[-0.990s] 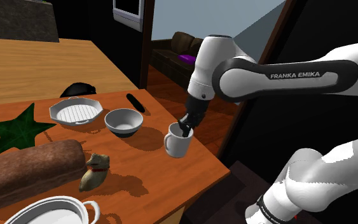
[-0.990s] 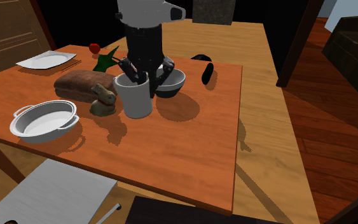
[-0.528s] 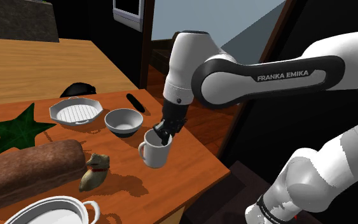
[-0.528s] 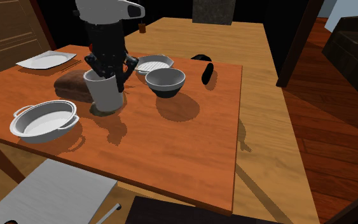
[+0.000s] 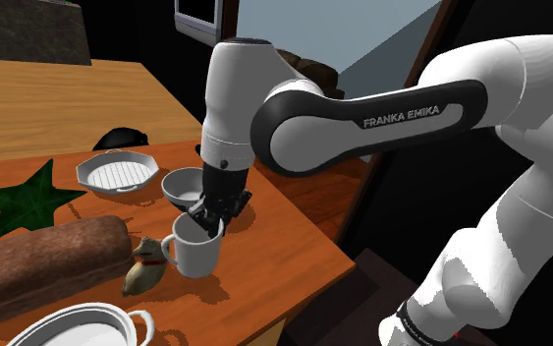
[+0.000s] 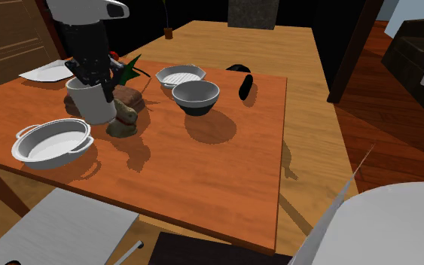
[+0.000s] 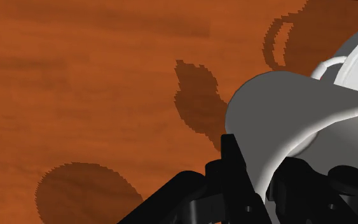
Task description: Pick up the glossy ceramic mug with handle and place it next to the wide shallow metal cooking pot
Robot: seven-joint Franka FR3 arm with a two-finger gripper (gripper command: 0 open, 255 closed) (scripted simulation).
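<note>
Fingers [image 7: 238,184] of the black gripper [image 5: 213,214] were clamped on the rim of a plain white mug [image 5: 197,251], one inside its wall and one outside. The mug appeared to hang upright, clear of the orange-brown wooden table [image 6: 218,173], its handle toward the shoulder view's left and its inside bare. It was just beside a small tan animal figurine [image 5: 146,263] and near a wide, shallow white pot [image 6: 50,141] with two loop handles, whose inside was bare too. A grey bowl [image 6: 196,95] and a ridged white dish [image 6: 180,76] sat farther back, both with bare insides. The shoulder view's bottom edge cut off the pot. In the second exterior view the mug hid most of a brown bread loaf [image 5: 43,265]. A green star-shaped leaf [image 5: 27,200], a white plate [image 6: 54,72] and a black oblong object [image 6: 245,84] lay toward the table's edges; what the oblong was could not be made out.
</note>
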